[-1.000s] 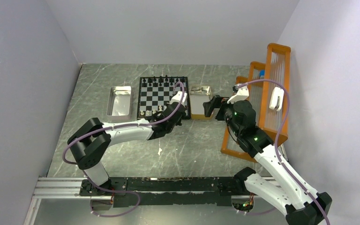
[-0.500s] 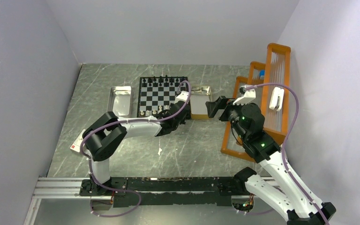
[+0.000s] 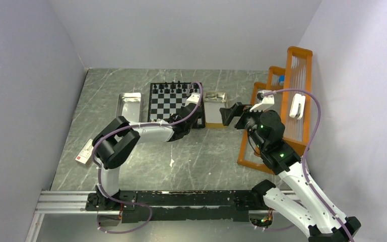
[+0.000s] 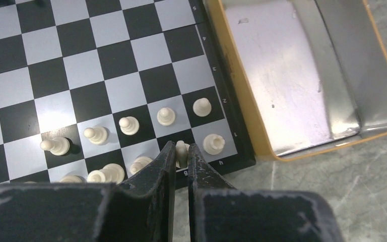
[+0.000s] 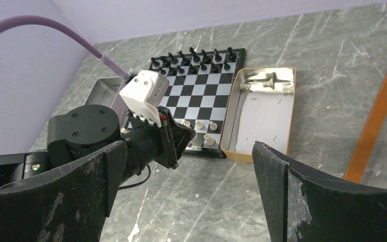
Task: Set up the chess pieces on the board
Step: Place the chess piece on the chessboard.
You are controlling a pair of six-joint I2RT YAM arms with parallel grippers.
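**Left tool pinches a white piece at the board's corner**

A small red and white box (image 3: 84, 153) lies at the far left of the worktop (image 3: 196, 166). At the box's 2 o'clock sits a silver tray (image 3: 129, 108). Just beside that tray, at its 3 o'clock, is the board (image 3: 174, 98).

Black pieces (image 3: 176, 86) stand in two rows along the board's 12 o'clock edge. White pieces (image 4: 129, 125) stand near its 6 o'clock edge.

The left tool (image 4: 181, 153) is over the board's 5 o'clock corner. It is closed tight on one white piece (image 4: 182, 146). That piece is over the last row, one square in from the 3 o'clock edge. I cannot tell if it touches the board.

A tan tray (image 3: 214, 122) with a shiny inside lies right against the board's 3 o'clock edge. A few loose pieces (image 5: 268, 80) lie at the tray's 12 o'clock end.

The right tool (image 3: 232, 114) hangs at the tan tray's 3 o'clock side. It is wide open and holds nothing. An orange rack (image 3: 293, 101) stands at the far right, by the wall.
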